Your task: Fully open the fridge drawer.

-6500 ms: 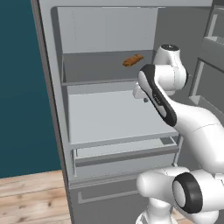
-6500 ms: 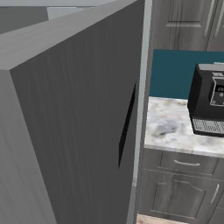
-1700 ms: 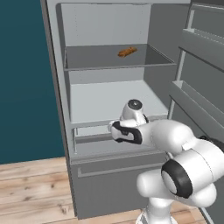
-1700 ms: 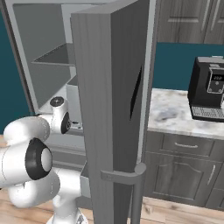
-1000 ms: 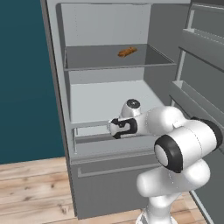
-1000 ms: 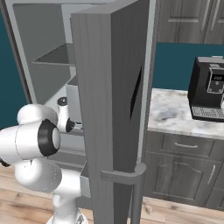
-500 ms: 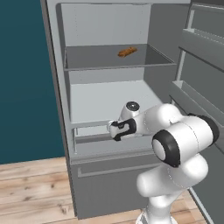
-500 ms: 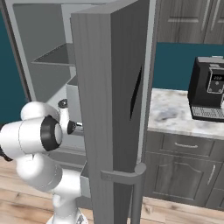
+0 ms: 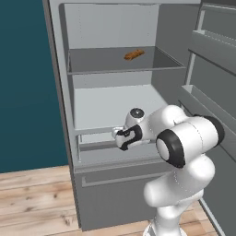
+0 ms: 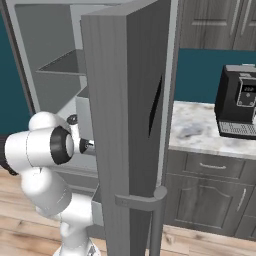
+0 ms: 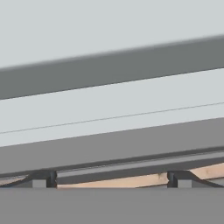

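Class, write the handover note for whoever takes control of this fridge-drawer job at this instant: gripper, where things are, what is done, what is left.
Gripper: in front of the fridge drawer, not yet at the bar, fingertips apart, nothing between them; grasp not confirmed.
Fridge drawer: below the lower shelf, barely out of the fridge.
Fridge door: open.
Done: reach towards the bar.
Left: reach the bar, close on it, pull the drawer fully out.

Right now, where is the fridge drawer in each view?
Left base view: drawer at lower centre, gripper at its front.
Right base view: I cannot pick the drawer out; the open door covers most of that area.
Hand view: its front bar runs across the bottom.
Shared landmark: the gripper.
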Controlling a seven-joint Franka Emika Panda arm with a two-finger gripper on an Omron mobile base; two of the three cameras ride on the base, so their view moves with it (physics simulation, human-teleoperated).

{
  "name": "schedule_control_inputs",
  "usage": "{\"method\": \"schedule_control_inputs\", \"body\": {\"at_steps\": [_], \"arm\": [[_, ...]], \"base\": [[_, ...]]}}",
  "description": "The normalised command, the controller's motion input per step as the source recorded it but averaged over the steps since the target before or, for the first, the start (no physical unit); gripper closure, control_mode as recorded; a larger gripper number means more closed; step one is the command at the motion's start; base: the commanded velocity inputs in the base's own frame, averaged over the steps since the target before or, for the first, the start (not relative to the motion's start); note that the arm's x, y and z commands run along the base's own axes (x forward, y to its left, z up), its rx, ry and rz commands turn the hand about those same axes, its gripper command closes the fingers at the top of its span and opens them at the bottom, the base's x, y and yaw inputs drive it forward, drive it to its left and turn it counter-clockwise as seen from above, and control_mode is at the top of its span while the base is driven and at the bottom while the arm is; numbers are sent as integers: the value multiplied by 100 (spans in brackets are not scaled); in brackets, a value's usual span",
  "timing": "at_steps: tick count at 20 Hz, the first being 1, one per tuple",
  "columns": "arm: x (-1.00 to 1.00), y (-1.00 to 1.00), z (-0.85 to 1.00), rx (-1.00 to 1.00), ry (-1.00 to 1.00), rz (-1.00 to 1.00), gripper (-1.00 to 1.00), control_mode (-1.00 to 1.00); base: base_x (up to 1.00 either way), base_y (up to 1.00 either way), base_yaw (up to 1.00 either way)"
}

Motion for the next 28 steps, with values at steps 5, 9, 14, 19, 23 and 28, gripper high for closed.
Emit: {"method": "schedule_control_inputs", "body": {"at_steps": [5,9,14,19,23,28], "arm": [[11,0,-13,0,0,-5,-100,-100],[10,0,-18,0,0,-5,-100,-100],[7,0,-19,0,0,-6,-100,-100],[0,0,-20,0,0,-5,-100,-100],[0,0,-25,0,2,-4,-100,-100],[-8,-9,-31,0,9,-4,-100,-100]], "base": [[0,0,0],[0,0,0],[0,0,0],[0,0,0],[0,0,0],[0,0,0]]}}
